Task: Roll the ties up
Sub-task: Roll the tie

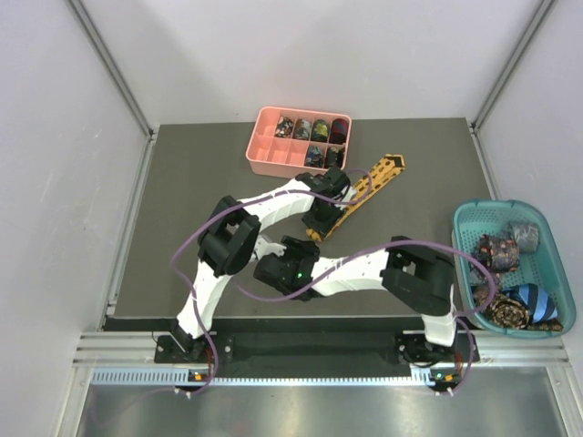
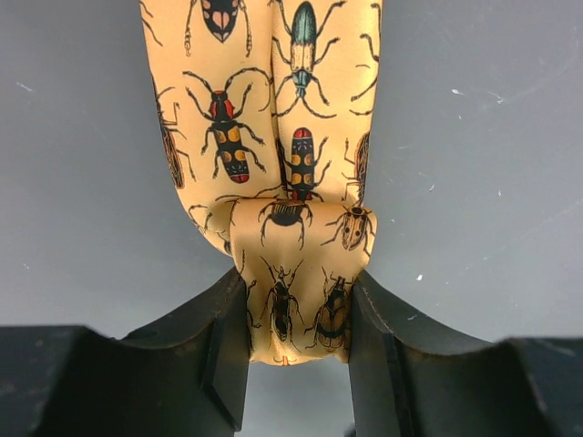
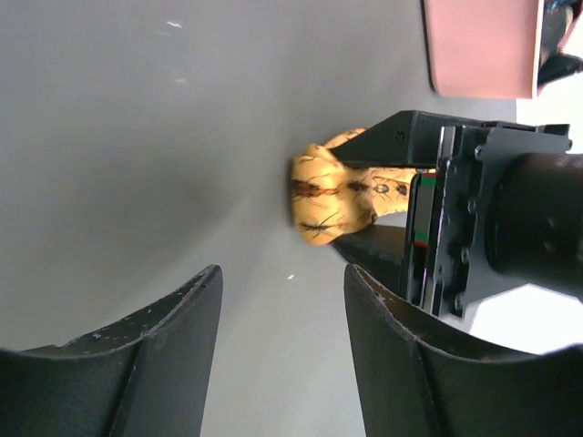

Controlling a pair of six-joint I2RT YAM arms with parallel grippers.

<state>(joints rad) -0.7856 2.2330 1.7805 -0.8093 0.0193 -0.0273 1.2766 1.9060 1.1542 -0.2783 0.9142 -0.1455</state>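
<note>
Left wrist view: left gripper (image 2: 298, 335) clamped on the doubled-over end of the golden-yellow tie (image 2: 273, 137). Both fingers hold the fold by its side edges. The rest of the tie runs away from the pincer, flat on the grey table (image 2: 82, 182).

Top view: the tie lies diagonally at mid-table, its near end in the left gripper and its far end just right of the pink tray (image 1: 258, 150). Rolled coils (image 1: 310, 127) sit in the tray's far compartments. More ties (image 1: 496, 250) are heaped in the teal basket (image 1: 458, 244) at the right edge.

Right wrist view: right gripper (image 3: 282, 314) has its fingers apart and holds nothing. It sits near and left of the clamped fold, not touching it.

Step in hand, by my reading: starting the coil at the near end. To do it well:
- keep the fold square to the tie's length, or the coil will cone out sideways
- turn the fold over along the tie's own line, keeping light tension
- use the free right pincer to pin the strip or steady the growing roll

Materials: smooth woven cloth with a slight sheen, printed with dark beetles. It looks thin, limp and likely slippery, and it bulges softly at the fold. The table is matte and faintly speckled. The fingers are hard black plastic.
</note>
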